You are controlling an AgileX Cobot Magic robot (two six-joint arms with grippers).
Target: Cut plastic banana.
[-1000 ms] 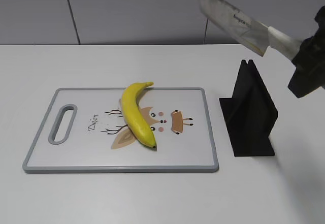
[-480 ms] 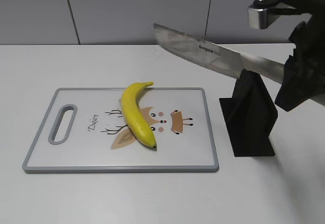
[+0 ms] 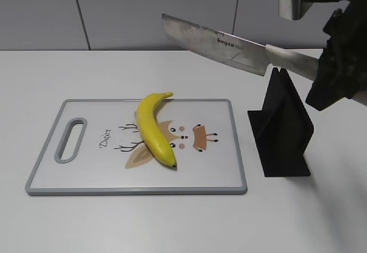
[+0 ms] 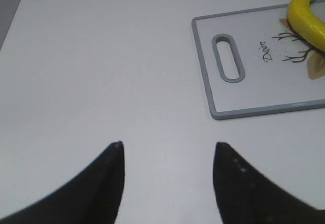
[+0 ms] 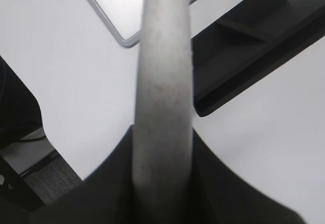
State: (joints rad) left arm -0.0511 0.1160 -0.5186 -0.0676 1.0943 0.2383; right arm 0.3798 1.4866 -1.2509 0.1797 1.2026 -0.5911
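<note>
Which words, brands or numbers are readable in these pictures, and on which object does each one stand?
"Deer" in script: printed on the cutting board, beside its handle slot, left of the deer drawing; it also shows in the left wrist view.
Small dark brand print on the knife blade, near the handle: too small and blurred to read surely.
No numbers show. The plastic banana and the black knife stand carry no text.

A white table fills the lower three quarters of the exterior view, smooth and evenly lit, with soft shadows toward the right. Behind it, across the top of the frame, stands a pale grey panelled wall divided by thin dark seams. In the lower left of the right wrist view, a dark floor shows past the table's edge.
</note>
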